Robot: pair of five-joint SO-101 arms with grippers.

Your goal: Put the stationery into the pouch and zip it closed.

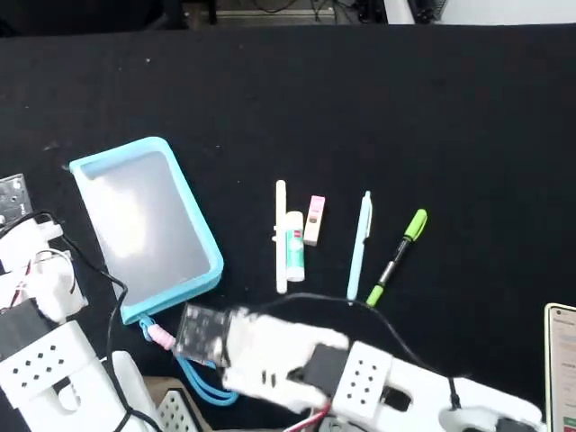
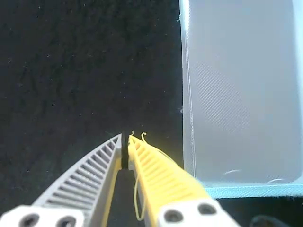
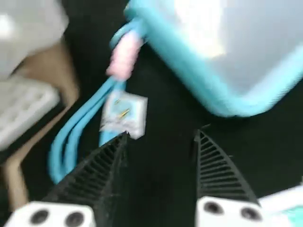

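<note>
A black cloth-covered table (image 1: 360,108) fills the scene, with a darker room edge behind it. A translucent pouch with a light-blue fabric border (image 1: 148,220) is laid flat towards one side. Its corner with the pink zipper pull (image 1: 162,337) and looped blue strap (image 1: 202,382) is turned towards the arms, probably so the zip can be reached.

Well apart from the pouch, the stationery is set out in a loose row, none of it packed yet:
- a thin white stick (image 1: 281,236)
- a small white glue stick (image 1: 294,245) touching it
- a pink eraser (image 1: 314,220)
- a pale blue pen (image 1: 359,243)
- a green-capped highlighter (image 1: 399,254)

The right gripper (image 3: 162,137) is held low just beside the pouch corner, its black jaws spread wide with nothing between them. The pink pull (image 3: 124,54) and a small white tag (image 3: 124,116) on the strap lie just ahead of it. This placement suggests the zip is to be opened first.

The left gripper (image 2: 125,138) is parked beside the pouch's long edge (image 2: 241,94), its grey and yellow fingers pressed together and empty, perhaps ready to steady the pouch.

Whether the zip is open or closed cannot be made out, and the right arm is blurred in the high view. A pale flat object (image 1: 562,360) is cut off at the table's edge and cannot be identified.
</note>
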